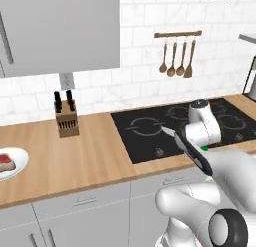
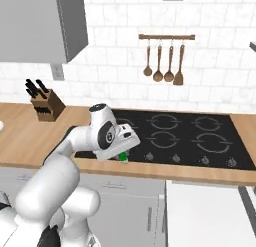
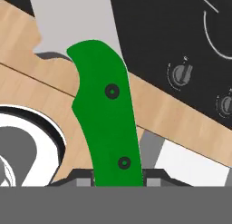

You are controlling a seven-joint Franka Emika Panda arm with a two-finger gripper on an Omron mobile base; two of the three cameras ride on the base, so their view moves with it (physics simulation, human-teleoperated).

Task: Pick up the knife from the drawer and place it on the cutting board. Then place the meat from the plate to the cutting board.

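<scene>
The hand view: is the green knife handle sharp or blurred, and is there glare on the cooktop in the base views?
Hand view: the knife handle is crisp, evenly lit, flat green, without shine. Left base view: the cooktop is matte black, no glare, slightly soft. Right base view: likewise, no glare; the hand casts little visible shadow.

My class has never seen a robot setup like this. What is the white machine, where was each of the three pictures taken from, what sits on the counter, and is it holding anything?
The white machine is a robot arm with a two-finger gripper, in a computer-rendered kitchen. Two pictures come from cameras behind the arm, one to its left and one to its right, looking over it at the same wooden counter. The third comes from a camera on the hand itself, looking along the gripper. On the counter stand a knife block and, at the left edge, a white plate with raw meat. A black hob is set into the counter, with wooden utensils hanging on the wall above. The gripper is shut on the knife, by its green handle.
</scene>
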